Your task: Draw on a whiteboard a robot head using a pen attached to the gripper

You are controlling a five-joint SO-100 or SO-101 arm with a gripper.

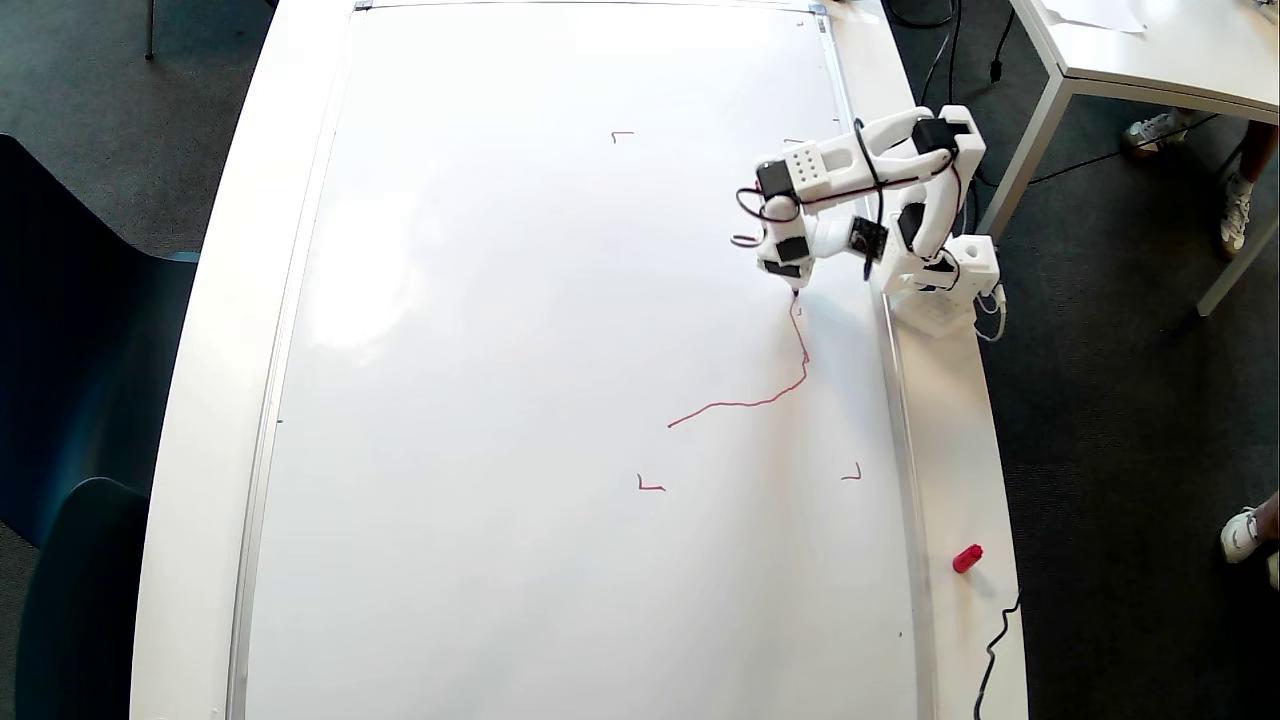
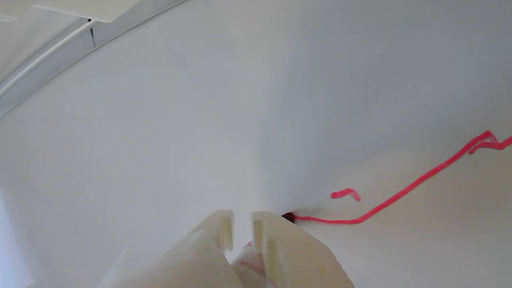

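The whiteboard lies flat on a long white table and fills the wrist view. My gripper points down over its right part, near the arm's base. In the wrist view the gripper is shut on the pen, whose dark tip touches the board. In the overhead view only the pen's tip shows. Of the robot head only one wobbly red line is there, running from the pen tip down and left. It also shows in the wrist view.
Small red corner marks sit on the board; one is near the pen tip. A loose red cap lies on the table's right strip. The arm's base stands by the board's silver frame. A smaller white table stands at the upper right.
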